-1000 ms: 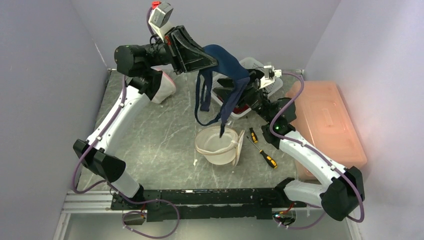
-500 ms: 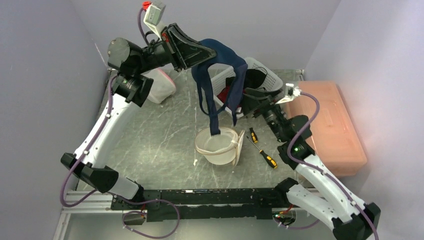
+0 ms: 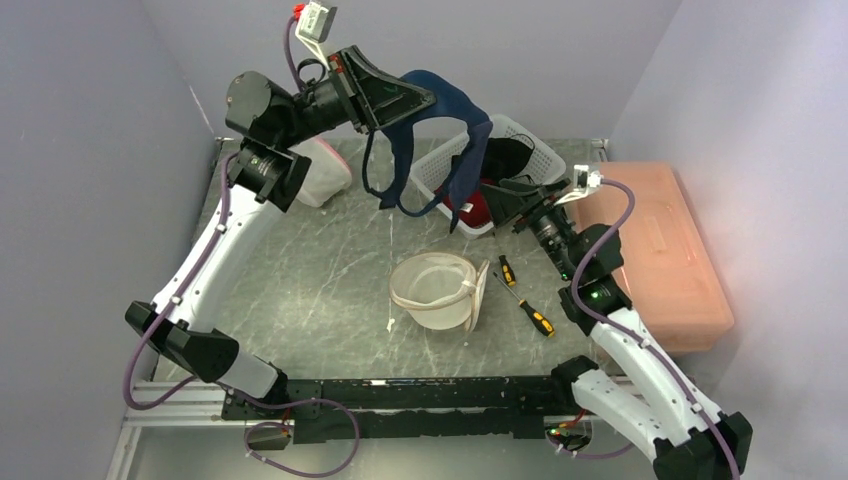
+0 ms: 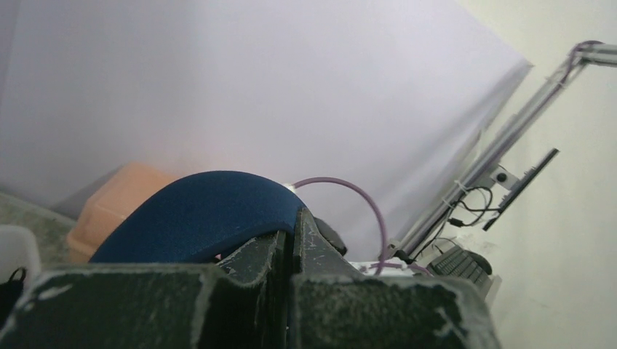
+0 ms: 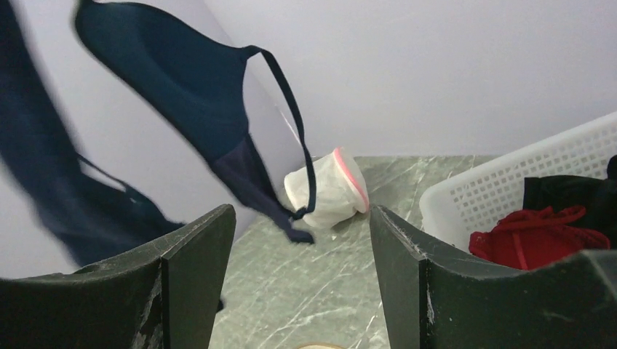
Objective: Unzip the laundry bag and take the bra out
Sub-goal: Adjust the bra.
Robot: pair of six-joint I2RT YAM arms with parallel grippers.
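The dark blue bra [image 3: 440,120] hangs high over the table, pinched at one cup by my left gripper [image 3: 432,102], which is shut on it. Its straps dangle free above the white basket. In the left wrist view the blue cup [image 4: 196,214] bulges out beside the closed fingers [image 4: 295,236]. The white mesh laundry bag [image 3: 438,290] lies open on the table, below and in front of the bra. My right gripper [image 3: 508,205] hovers open over the basket's near side with nothing between its jaws; the right wrist view shows the bra [image 5: 182,87] swinging ahead of it.
A white basket [image 3: 530,135] with red and black garments stands at the back. A second white bag with pink trim [image 3: 325,170] lies at the back left. Two screwdrivers [image 3: 525,300] lie right of the laundry bag. An orange lidded box [image 3: 660,250] fills the right side.
My left arm has shifted the bra, so its strap ends have come out of the laundry bag and swing free. The right arm has drawn back and down, its gripper still open.
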